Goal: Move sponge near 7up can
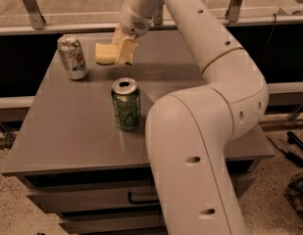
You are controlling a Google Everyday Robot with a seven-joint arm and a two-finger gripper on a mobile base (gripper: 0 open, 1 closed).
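Note:
The pale yellow sponge [105, 54] is being let go by my gripper [122, 48] just above the far part of the grey table [67, 126]. The gripper is opening at the sponge's right end. The 7up can [72, 57], white with green markings and a red spot, stands upright at the table's far left, a short way left of the sponge and apart from it. My white arm reaches in from the lower right across the table.
An all-green can [126, 104] with a pale swirl logo stands upright in the middle of the table, in front of the sponge. A drawer with a handle [141, 198] lies under the tabletop. A rail [53, 27] runs behind the table.

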